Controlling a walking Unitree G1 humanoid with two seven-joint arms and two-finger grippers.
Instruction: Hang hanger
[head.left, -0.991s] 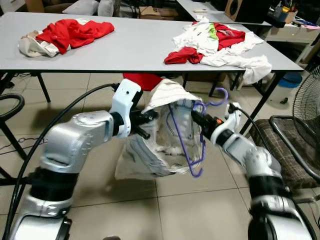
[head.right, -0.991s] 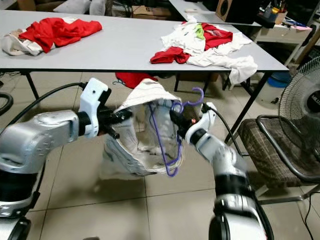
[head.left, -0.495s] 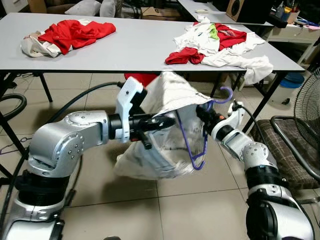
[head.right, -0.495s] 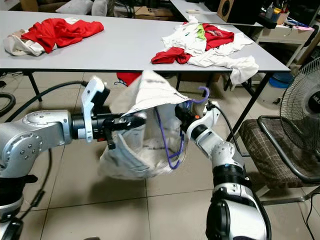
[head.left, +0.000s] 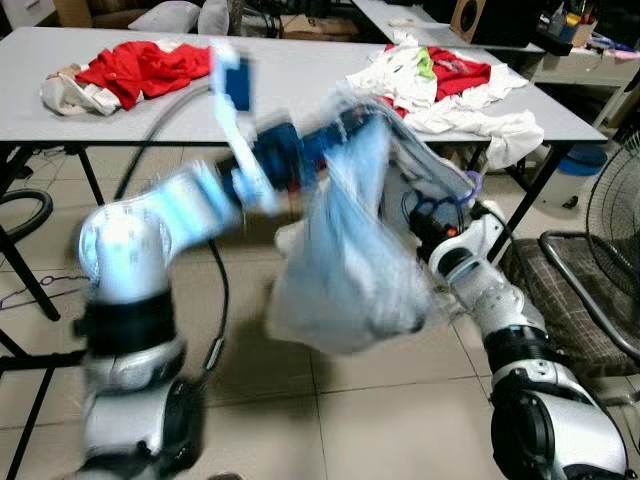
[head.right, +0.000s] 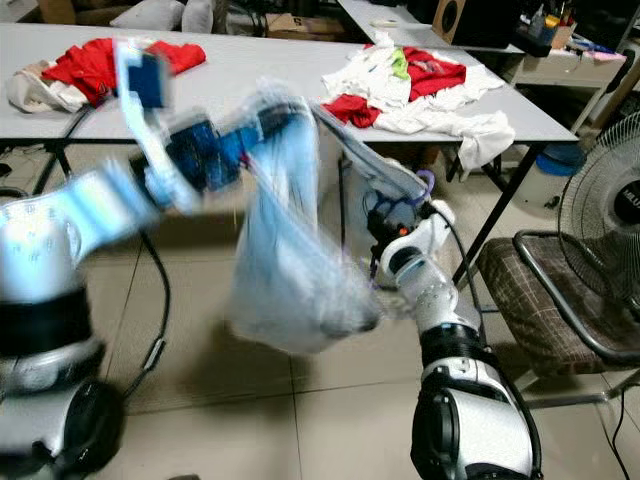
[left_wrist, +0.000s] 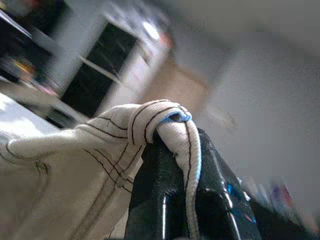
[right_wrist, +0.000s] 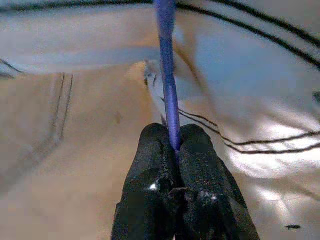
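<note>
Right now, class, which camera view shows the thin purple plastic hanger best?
The right wrist view: the thin purple plastic hanger appears sharp, pinched by the right gripper against white cloth. The eye views show just its hook beside blurred fabric.

left gripper swung upward, garment lifted

We count one purple hanger, one pale garment, two clothing heaps on one tabletop, and one fan.
</note>
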